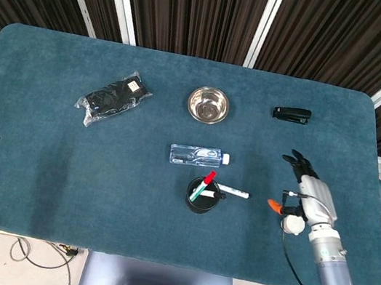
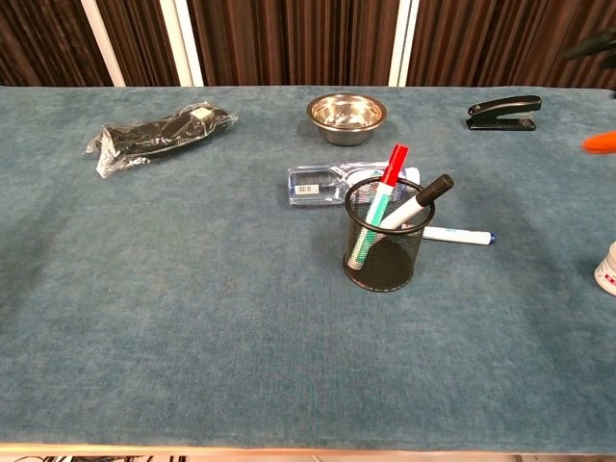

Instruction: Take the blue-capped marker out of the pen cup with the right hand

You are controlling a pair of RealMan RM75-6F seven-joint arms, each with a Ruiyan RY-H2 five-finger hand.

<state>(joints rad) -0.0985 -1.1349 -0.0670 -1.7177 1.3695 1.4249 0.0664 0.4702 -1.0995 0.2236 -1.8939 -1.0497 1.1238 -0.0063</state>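
The white blue-capped marker (image 2: pixel 460 235) lies flat on the teal cloth-covered table (image 1: pixel 61 164) just beside the black mesh pen cup (image 2: pixel 385 247), so removal looks done, the right hand (image 1: pixel 308 196) well apart, fingers spread, holding nothing.

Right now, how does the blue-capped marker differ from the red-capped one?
The blue-capped marker lies flat on the table just right of the pen cup, outside it; the red-capped marker stands tilted inside the cup. The blue-capped marker's body is white, while the red-capped marker's shows green. Neither is held: the right hand is open, well clear of both.
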